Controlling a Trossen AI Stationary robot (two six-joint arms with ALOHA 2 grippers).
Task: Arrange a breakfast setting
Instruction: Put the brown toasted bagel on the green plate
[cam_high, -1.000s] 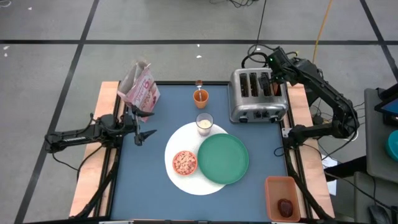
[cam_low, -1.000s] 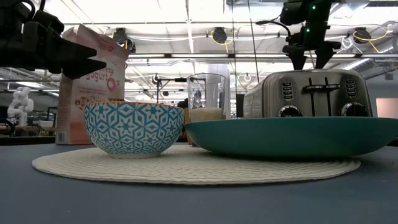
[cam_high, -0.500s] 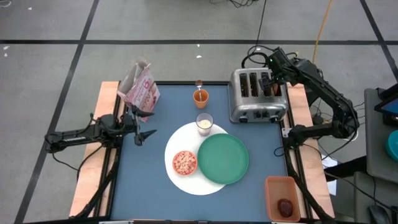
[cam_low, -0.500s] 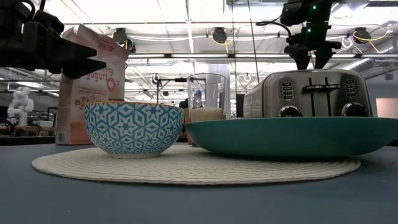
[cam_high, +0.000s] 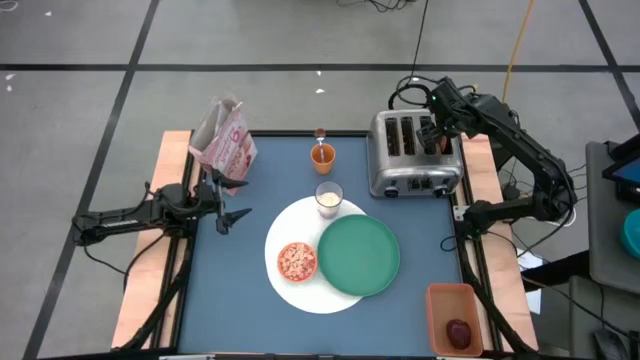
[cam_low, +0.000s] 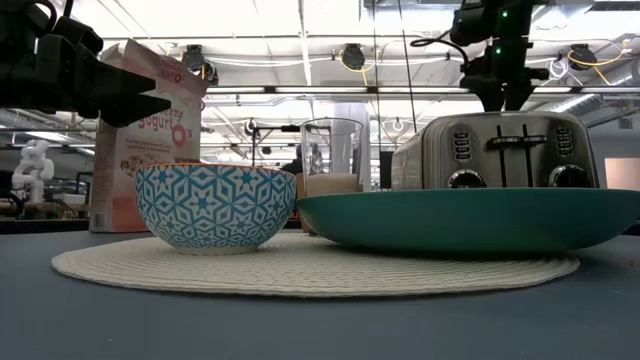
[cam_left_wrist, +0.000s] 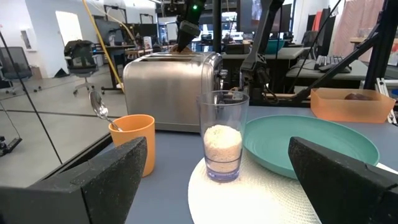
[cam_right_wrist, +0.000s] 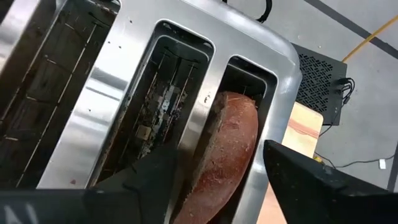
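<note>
Bagel (cam_right_wrist: 227, 149) upright in toaster (cam_right_wrist: 124, 93) slot, lengthwise.

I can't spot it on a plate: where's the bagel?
The bagel sits in the toaster's rightmost slot, at the table's far right, with the right end effector straddling it.

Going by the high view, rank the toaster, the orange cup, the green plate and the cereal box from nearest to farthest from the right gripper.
From the right gripper, over the toaster's right-hand slots:
1. Toaster, directly under it.
2. Orange cup, left of the toaster.
3. Green plate, toward the table's front. Close to the cup; the order is hard to call.
4. Cereal box, at the far left.
</note>
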